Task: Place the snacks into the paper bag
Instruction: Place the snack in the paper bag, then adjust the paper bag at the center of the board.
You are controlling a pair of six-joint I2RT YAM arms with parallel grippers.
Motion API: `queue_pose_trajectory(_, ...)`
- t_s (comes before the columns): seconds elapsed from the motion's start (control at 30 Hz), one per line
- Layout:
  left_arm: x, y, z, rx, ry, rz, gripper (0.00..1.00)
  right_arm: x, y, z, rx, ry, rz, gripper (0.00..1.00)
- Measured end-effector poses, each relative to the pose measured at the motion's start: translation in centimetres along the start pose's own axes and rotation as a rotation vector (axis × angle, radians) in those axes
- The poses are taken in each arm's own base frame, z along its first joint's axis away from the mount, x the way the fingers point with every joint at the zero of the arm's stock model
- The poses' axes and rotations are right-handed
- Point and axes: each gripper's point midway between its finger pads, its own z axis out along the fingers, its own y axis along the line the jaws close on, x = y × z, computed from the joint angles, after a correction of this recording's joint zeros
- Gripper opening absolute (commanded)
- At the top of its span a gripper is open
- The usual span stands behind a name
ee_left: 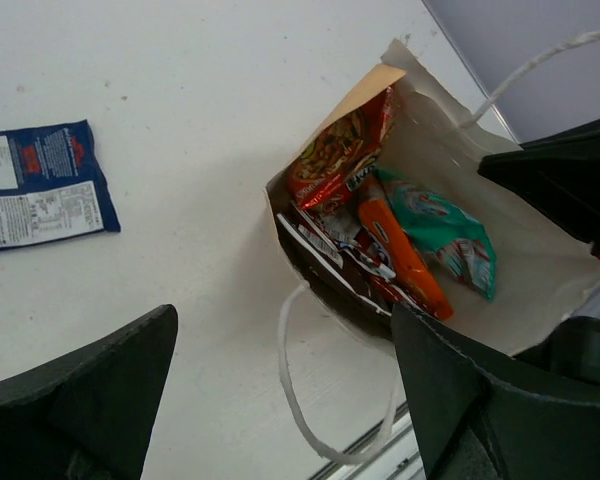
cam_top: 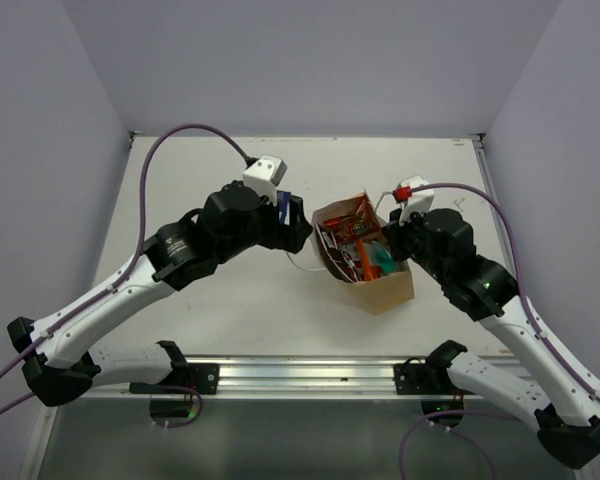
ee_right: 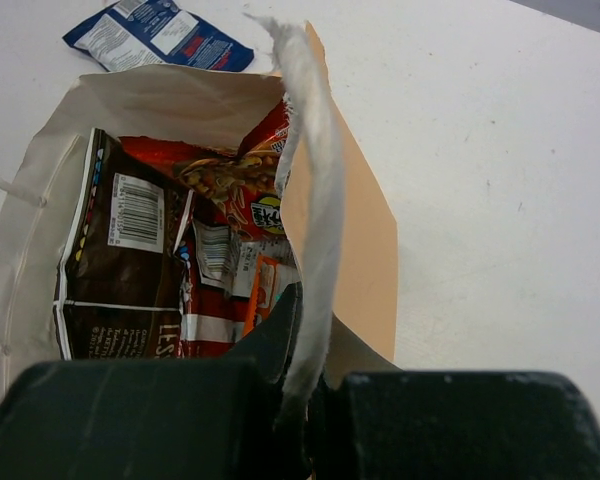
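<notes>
White desk (cam_top: pixel 260 300) is carrying a tan paper bag (cam_top: pixel 390 285), which is sitting tilted with its mouth gaping open. Just left of the bag's mouth, the left fingers (ee_left: pixel 285 340) are hanging spread wide, gripping nothing. At the bag's right rim, the right fingers (ee_right: pixel 305 370) are pinching shut on the bag's cord handle (ee_right: pixel 315 180). Inside the bag, the snacks are lying piled together: a red packet (ee_left: pixel 340 150), a teal packet (ee_left: pixel 440 225), an orange packet (ee_left: pixel 400 260) and a dark brown packet (ee_right: pixel 120 270). Outside the bag, well left of its mouth, a blue-and-white packet (ee_left: pixel 40 185) is lying flat on the desk.
</notes>
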Motion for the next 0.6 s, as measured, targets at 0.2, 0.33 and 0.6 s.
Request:
queue_pose_trajectory(0.2,1.3,-2.0,-1.1,0.111,0.075,-0.054,0.81,0.0,0.1,0.0,-0.001,-0.001,0.012,0.00)
queue_pose_trajectory(0.33,3.6,-2.4,0.1,0.126,0.156,-0.061,0.63,0.0,0.1,0.0,-0.001,-0.001,0.022,0.00)
queue_pose_trajectory(0.6,3.2,-1.1,1.1,0.088,0.191,-0.069,0.00,0.7,0.2,0.4,0.002,0.012,0.039,0.00)
